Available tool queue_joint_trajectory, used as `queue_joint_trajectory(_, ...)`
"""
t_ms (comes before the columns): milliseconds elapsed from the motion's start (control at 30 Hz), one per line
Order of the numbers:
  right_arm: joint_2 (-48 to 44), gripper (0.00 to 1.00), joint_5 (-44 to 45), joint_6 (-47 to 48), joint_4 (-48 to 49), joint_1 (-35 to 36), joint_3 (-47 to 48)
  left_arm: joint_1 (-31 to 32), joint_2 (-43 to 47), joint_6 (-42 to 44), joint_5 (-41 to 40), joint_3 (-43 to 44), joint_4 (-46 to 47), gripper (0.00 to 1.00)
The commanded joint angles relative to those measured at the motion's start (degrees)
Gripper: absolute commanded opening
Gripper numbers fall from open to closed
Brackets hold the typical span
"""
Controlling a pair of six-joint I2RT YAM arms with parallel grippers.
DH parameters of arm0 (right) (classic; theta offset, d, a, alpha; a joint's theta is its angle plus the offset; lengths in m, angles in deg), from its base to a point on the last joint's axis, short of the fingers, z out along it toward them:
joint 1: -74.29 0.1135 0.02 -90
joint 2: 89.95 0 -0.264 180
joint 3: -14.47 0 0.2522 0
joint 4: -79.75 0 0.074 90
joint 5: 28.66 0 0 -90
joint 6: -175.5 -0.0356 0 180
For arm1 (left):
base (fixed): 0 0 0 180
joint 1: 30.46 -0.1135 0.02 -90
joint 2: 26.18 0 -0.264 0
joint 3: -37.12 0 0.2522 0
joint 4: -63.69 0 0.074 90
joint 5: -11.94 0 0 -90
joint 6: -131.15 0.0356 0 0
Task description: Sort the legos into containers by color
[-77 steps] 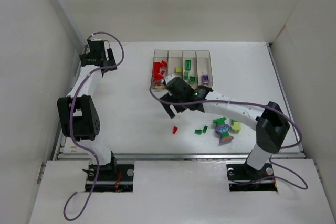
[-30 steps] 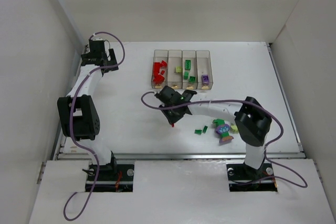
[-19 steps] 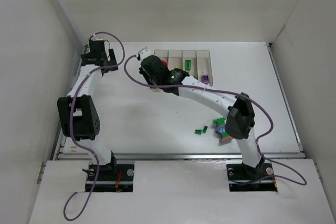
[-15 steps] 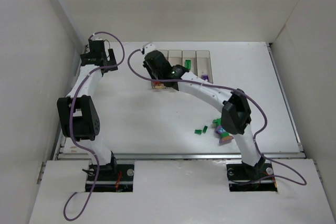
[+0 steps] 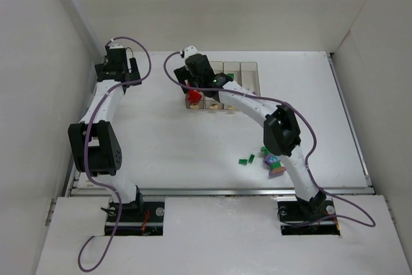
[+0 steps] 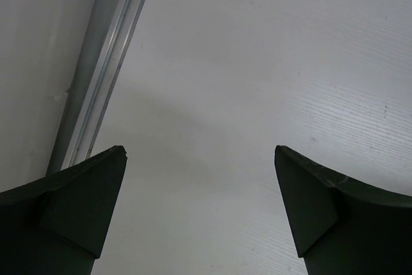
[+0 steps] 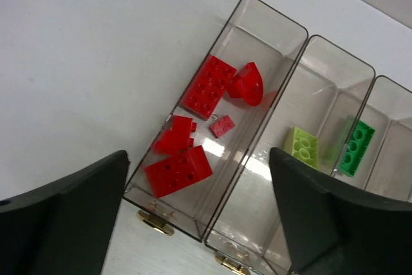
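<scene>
The containers [image 5: 250,76] form a row of clear bins at the back of the table. My right gripper [image 5: 194,80] hovers open over the leftmost bin [image 7: 277,16], nothing between its fingers. Beneath it lie several red legos [image 7: 177,170]. The bin beside it holds a lime brick [image 7: 302,143], and the third one a green brick [image 7: 357,146]. On the table near the front lie small green legos [image 5: 244,160] and a purple, green and lime clump [image 5: 275,164]. My left gripper [image 5: 119,72] stands open at the far left over bare table [image 6: 219,62].
An aluminium rail [image 6: 106,69] runs along the table's left edge beside my left gripper. White walls close in the table on the left, back and right. My right arm [image 5: 280,130] stretches across the table above the loose legos.
My right gripper shut on a red lego on the table, swung it up to the leftmost bin and has now opened over it. The left arm has barely moved.
</scene>
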Motion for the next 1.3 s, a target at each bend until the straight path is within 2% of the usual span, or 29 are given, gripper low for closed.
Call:
queue_joint_trajectory(0, -1.3, 0.99, -0.3, 0.4, 2.2, 0.7, 2.8, -0.3, 2.7, 0.4, -1.4, 2.5, 0.2, 1.00)
queue_joint_trajectory(233, -8.0, 0.99, 4.8, 0.4, 1.6, 0.7, -1.2, -0.3, 2.7, 0.4, -0.3, 2.5, 0.2, 1.00)
queue_joint_trajectory(367, -17.4, 0.99, 3.8, -0.9, -2.9, 0.1, -8.3, -0.3, 2.7, 0.4, 0.2, 2.5, 0.2, 1.00)
queue_joint_trajectory(467, -27.1, 1.00, 0.2, -4.4, -8.6, -0.4, -19.8, -0.3, 2.7, 0.4, 0.8, 2.5, 0.2, 1.00)
queue_joint_trajectory(500, -29.5, 1.00, -0.5, -6.1, -11.9, -1.8, -26.6, -0.3, 2.1, 0.4, 0.8, 2.5, 0.2, 1.00)
queue_joint_trajectory(533, -34.0, 1.00, -1.5, -9.8, -13.4, -2.5, -30.3, -0.3, 2.1, 0.4, 1.4, 2.5, 0.2, 1.00)
queue_joint_trajectory(567, -36.3, 1.00, -5.4, -11.4, -14.4, -3.3, -34.1, -0.3, 1.5, 0.4, 1.9, 2.5, 0.2, 1.00)
queue_joint_trajectory(633, -43.1, 1.00, -9.2, -15.2, -15.2, -6.0, -45.6, -0.3, 1.5, -0.1, 1.9, 2.5, 0.2, 1.00)
queue_joint_trajectory(733, -49.5, 1.00, -15.0, -22.2, -15.2, -8.9, -57.8, -0.3, 1.0, -1.4, 2.4, 4.9, -0.3, 1.00)
queue_joint_trajectory(800, -54.0, 1.00, -15.6, -26.9, -15.2, -9.6, -61.6, -0.8, 1.0, -2.0, 4.6, 7.1, -0.9, 1.00)
queue_joint_trajectory(867, -56.7, 0.95, -16.8, -28.5, -15.2, -9.6, -64.9, -0.8, 1.0, -1.4, 7.0, 8.6, -1.5, 1.00)
queue_joint_trajectory(900, -57.2, 0.91, -16.8, -30.0, -15.8, -9.6, -65.5, -0.8, 1.0, -1.4, 11.0, 10.0, -1.5, 1.00)
queue_joint_trajectory(1033, -58.9, 0.70, -14.8, -31.9, -17.5, -9.6, -67.0, -0.8, 2.8, 1.9, 21.4, 11.7, -1.0, 1.00)
queue_joint_trajectory(1067, -59.4, 0.68, -14.8, -31.9, -17.5, -9.6, -67.9, -0.8, 2.3, 3.6, 23.2, 12.4, -1.0, 1.00)
queue_joint_trajectory(1133, -58.7, 0.68, -16.2, -31.9, -17.5, -9.6, -68.6, 0.5, 2.3, 5.7, 24.0, 12.4, -1.7, 1.00)
queue_joint_trajectory(1267, -55.5, 0.52, -20.3, -33.1, -16.8, -9.6, -70.8, 3.8, 1.8, 11.3, 24.0, 11.9, -3.4, 1.00)
